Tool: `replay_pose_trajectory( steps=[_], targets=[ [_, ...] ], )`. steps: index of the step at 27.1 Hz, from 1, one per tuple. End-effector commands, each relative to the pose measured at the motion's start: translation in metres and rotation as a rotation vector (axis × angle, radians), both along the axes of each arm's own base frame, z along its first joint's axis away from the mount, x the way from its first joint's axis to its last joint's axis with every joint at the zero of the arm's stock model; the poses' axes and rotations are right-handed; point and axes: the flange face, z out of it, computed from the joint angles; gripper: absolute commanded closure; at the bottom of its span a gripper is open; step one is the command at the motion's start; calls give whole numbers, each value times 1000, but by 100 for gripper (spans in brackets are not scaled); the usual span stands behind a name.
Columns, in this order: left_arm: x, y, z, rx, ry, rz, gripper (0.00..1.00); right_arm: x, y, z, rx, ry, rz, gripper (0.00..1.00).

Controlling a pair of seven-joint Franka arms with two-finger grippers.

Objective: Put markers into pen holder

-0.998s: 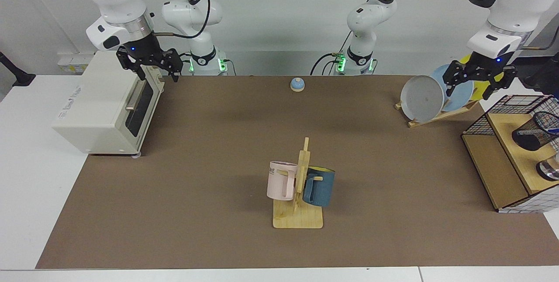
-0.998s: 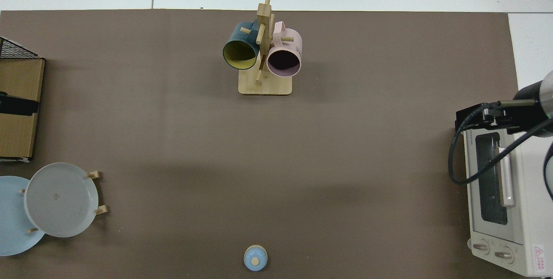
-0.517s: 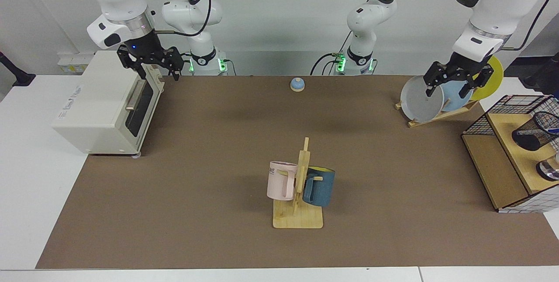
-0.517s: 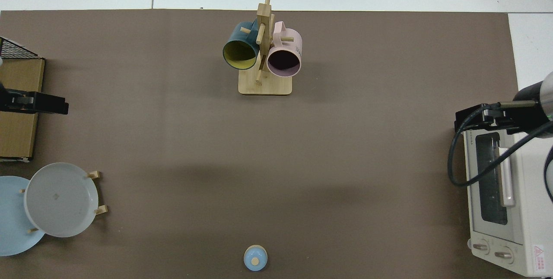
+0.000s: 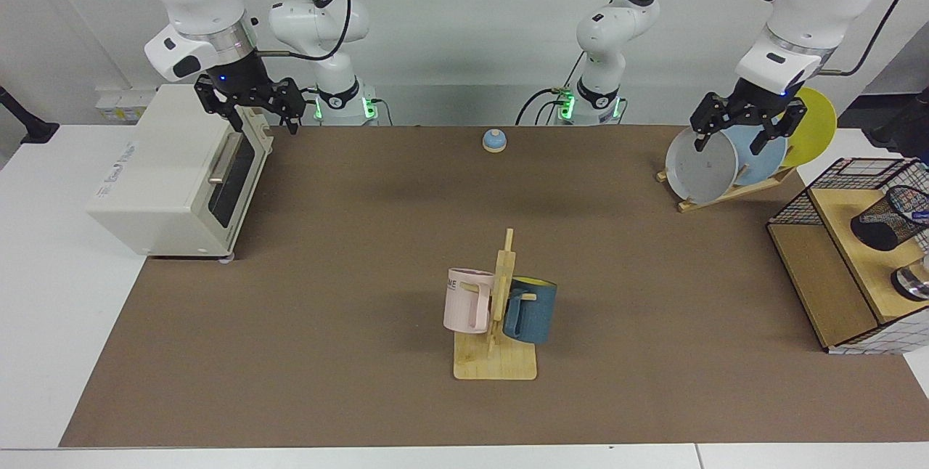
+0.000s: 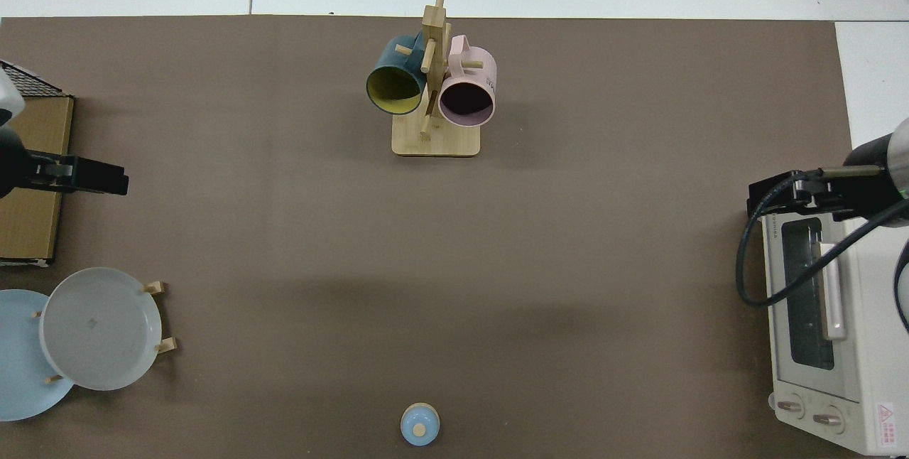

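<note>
A blue marker shows in the pen holder in the facing view. The pen holder (image 5: 887, 221), a small black mesh cup, stands upright on the wooden shelf of the wire box at the facing view's far right; it is outside the top view. My left gripper (image 5: 730, 142) hangs open and empty above the grey plate, well to the view's left of the pen holder. Its dark fingers (image 6: 99, 180) reach in from the top view's left edge. My right gripper (image 5: 263, 121) stands open and empty over the toaster oven's top front corner, also seen from above (image 6: 770, 196).
A toaster oven (image 5: 174, 178) stands at the facing view's left. A mug tree (image 5: 496, 364) with a pink and a blue mug is at centre front. A rack of plates (image 5: 702, 164) and a small blue bell (image 5: 494, 140) are at the back. The wire-and-wood box (image 5: 820, 273) fills the right edge.
My left gripper has swung away from the wire box, toward the table's middle, and now hangs over the plates. The right arm has barely moved.
</note>
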Motion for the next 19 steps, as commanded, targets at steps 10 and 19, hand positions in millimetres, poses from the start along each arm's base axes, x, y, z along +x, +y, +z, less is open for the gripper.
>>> replay_pose_trajectory(
  steps=[10, 19],
  targets=[
    [-10, -22, 10, 24, 16, -37, 0, -3, -2, 2, 16, 0, 8, 0],
    [-17, -45, 18, 38, -10, -87, 0, -3, -2, 2, 16, 0, 8, 0]
  ],
)
